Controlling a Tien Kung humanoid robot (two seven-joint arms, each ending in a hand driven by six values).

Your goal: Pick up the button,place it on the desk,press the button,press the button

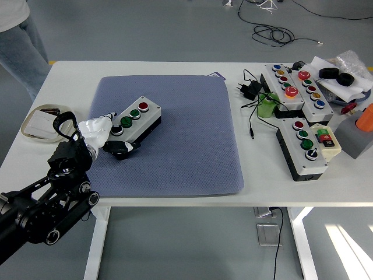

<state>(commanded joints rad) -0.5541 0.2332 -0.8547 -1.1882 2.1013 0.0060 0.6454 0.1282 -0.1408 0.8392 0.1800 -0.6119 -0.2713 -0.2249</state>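
A grey-topped button box (pixel 139 119) with black sides lies slantwise on the blue-grey mat (pixel 186 146), left of its middle. Its top carries a red button (pixel 143 106), two green ones and a black one (pixel 116 129) in a row. My left hand (pixel 108 139), white with dark fingertips, is closed around the box's near-left end, one finger (pixel 109 114) along the top edge and another (pixel 125 148) under the front side. The black left arm (pixel 44 201) comes in from the lower left corner. No right arm shows.
Three more button boxes (pixel 291 86) (pixel 304 149) and a small one stand on the white table (pixel 175 195) at the right, among a black adapter (pixel 252 88), a green part (pixel 268 107) and cables. A beige ring (pixel 39 123) lies left of the mat. A person's legs (pixel 20 41) stand at top left.
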